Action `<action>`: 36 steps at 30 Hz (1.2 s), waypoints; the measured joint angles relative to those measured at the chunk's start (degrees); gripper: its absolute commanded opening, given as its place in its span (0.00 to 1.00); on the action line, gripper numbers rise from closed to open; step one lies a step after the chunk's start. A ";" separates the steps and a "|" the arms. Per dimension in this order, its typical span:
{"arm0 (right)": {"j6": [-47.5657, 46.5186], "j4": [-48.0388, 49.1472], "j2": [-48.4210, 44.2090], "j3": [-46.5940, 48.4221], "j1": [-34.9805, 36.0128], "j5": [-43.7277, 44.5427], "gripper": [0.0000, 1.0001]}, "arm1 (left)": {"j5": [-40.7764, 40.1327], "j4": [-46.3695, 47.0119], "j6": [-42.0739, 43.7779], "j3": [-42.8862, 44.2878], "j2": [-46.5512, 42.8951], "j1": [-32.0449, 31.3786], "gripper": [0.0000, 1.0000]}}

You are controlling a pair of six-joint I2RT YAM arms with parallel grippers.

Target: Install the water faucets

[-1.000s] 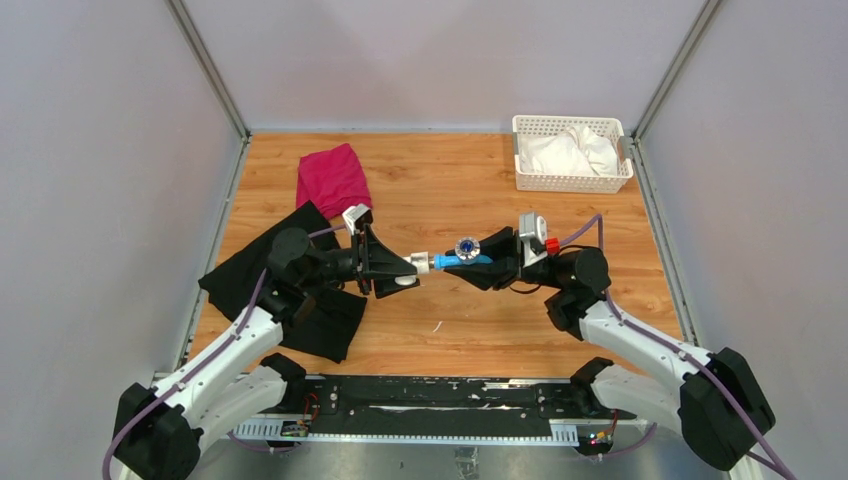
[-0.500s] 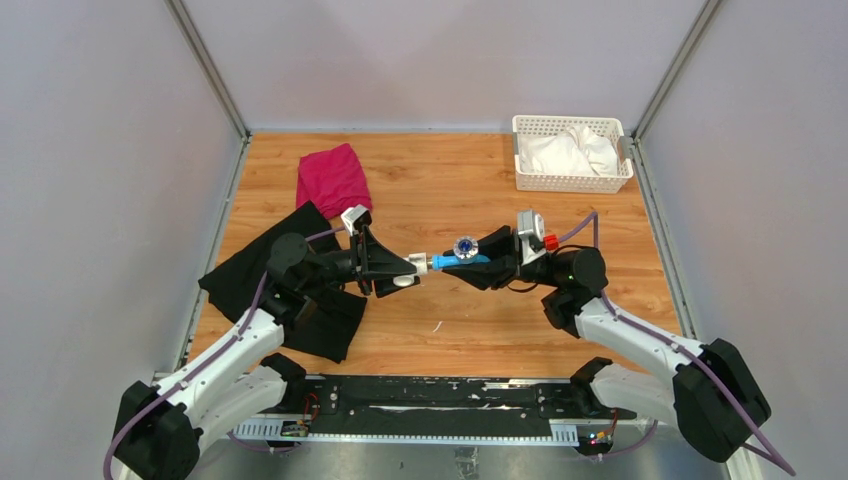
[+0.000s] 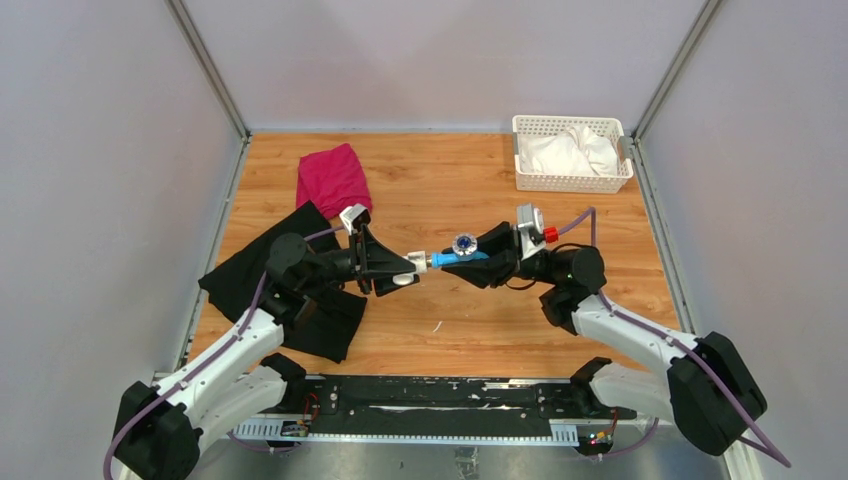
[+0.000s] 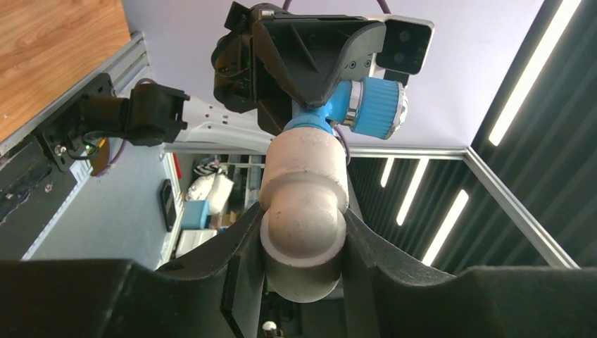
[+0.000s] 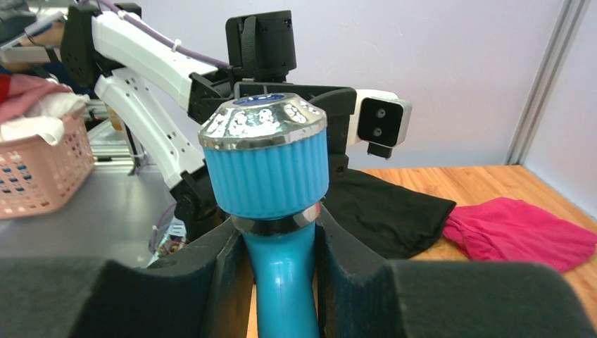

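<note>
Right gripper [image 5: 281, 282], clamped on the faucet [image 5: 266, 169], has nudged it into the white fitting [image 4: 304, 211] just ahead (pinched by the left gripper [image 4: 303, 257]); apparently seating.

The blue tap [image 5: 271, 176] runs off the bottom edge; the left arm [image 3: 232, 345] hides part of the black cloth [image 3: 330, 325].

No writing, brand, number or sign can be read in any of the views. The tap [image 5: 281, 282] has a blue inset on top of its knob [image 5: 262, 165]. The right wrist view shows that inset almost edge-on, and from above it is too small to tell whether it bears a mark. The black base plate [image 3: 430, 392] between the arm bases shows pale streaks, too small to read as lettering.
</note>
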 measured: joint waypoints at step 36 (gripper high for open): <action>34.95 9.90 12.83 7.30 0.11 0.83 0.00 | -2.69 -1.92 26.05 4.17 -2.54 -0.07 0.00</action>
